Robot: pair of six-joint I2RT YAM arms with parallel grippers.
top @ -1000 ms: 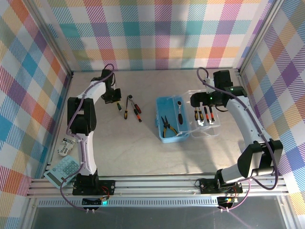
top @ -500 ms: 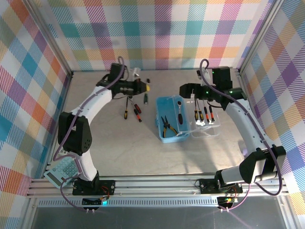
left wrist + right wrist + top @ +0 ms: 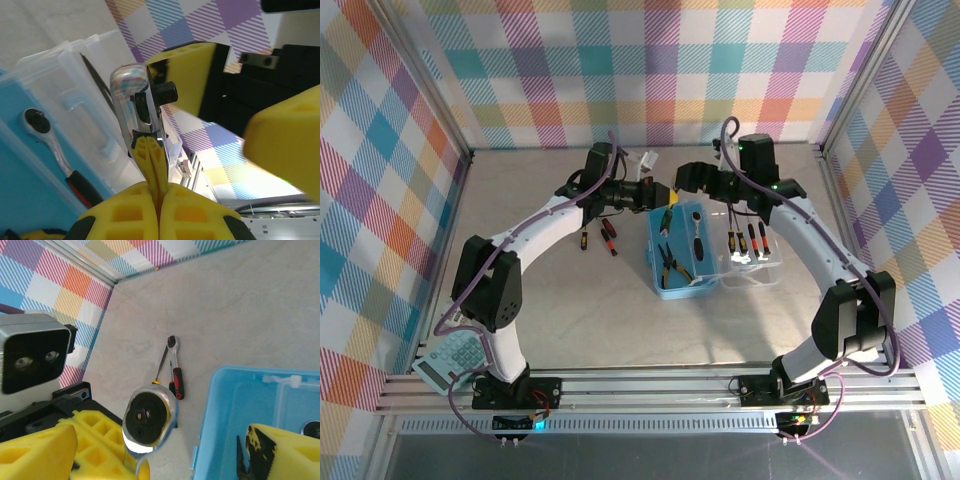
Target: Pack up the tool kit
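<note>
**A:** Top view's evenly bright, lit from overhead, just soft shadows on the bench (image 3: 580, 320). Bit of glare on the clear lid (image 3: 742, 258).

**B:** Yep. Wrist cam's rougher: left pincer (image 3: 157, 167) has blurry yellow pads (image 3: 125, 217) up close, and the chrome ratchet (image 3: 136, 97) mirrors the plaid.

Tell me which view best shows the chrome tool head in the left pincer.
Right wrist: the chrome head faces it square on, round black centre clear. Left wrist sees it side-on, clamped in the left pincer. Top external gives a small, hard-to-read glint at the pincer tip.
</note>
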